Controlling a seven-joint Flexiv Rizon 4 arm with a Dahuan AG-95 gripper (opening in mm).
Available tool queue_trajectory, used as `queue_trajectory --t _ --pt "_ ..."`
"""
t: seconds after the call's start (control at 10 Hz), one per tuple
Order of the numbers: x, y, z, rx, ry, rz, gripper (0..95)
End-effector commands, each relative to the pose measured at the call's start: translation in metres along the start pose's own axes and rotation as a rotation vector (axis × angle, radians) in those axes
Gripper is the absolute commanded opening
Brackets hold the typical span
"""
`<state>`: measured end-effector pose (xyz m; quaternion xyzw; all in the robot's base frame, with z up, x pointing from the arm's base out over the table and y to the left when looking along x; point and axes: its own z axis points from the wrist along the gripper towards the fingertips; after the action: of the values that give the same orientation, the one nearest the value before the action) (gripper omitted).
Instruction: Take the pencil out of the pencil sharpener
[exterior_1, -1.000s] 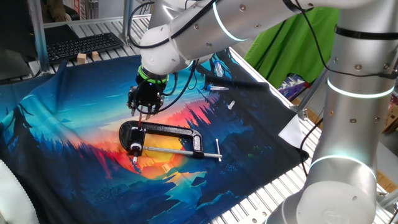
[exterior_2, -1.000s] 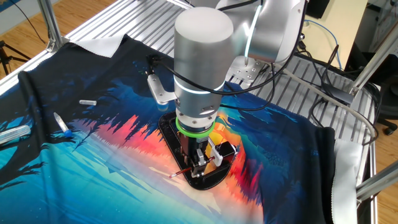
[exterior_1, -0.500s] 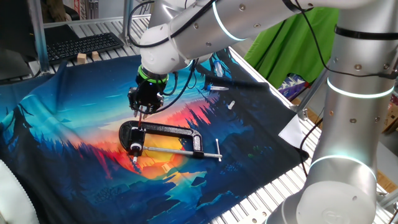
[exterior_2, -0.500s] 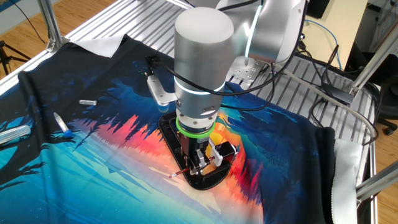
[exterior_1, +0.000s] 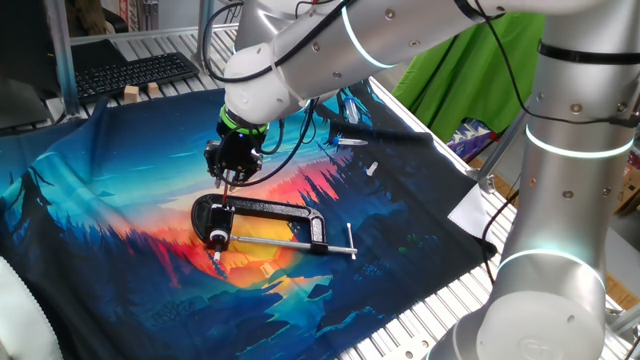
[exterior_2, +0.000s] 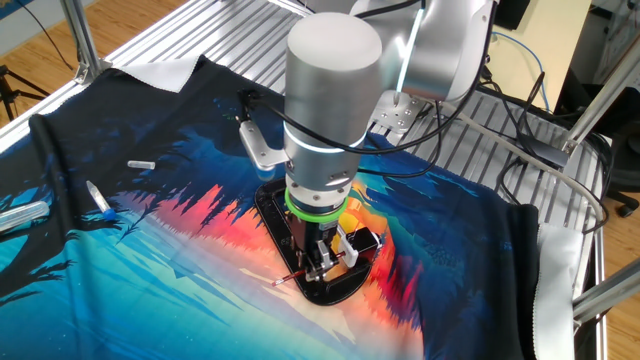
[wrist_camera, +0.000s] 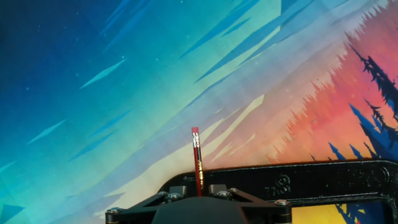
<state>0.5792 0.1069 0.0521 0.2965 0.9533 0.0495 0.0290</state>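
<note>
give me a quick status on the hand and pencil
Hand shut on pencil. Pencil sticks out past the fingers, above the black clamp. Nothing in the way.

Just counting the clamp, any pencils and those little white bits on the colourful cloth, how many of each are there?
Black C-clamp: 1
Pencil: 1
Small white pieces: 2
Total: 4

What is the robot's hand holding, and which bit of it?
The gripper holds the red pencil near its middle; the rest sticks out past the fingers, over the black C-clamp.
</note>
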Motion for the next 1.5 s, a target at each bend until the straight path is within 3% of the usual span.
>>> queue_trajectory --t 0.1,0.7,1.5 --pt "0.000 0.000 0.000 -0.002 -0.001 -0.004 0.0" --pt "0.000 0.001 -0.001 0.001 -0.006 -0.015 0.0" --pt "-0.010 0.006 -0.002 -0.005 0.008 -0.031 0.0"
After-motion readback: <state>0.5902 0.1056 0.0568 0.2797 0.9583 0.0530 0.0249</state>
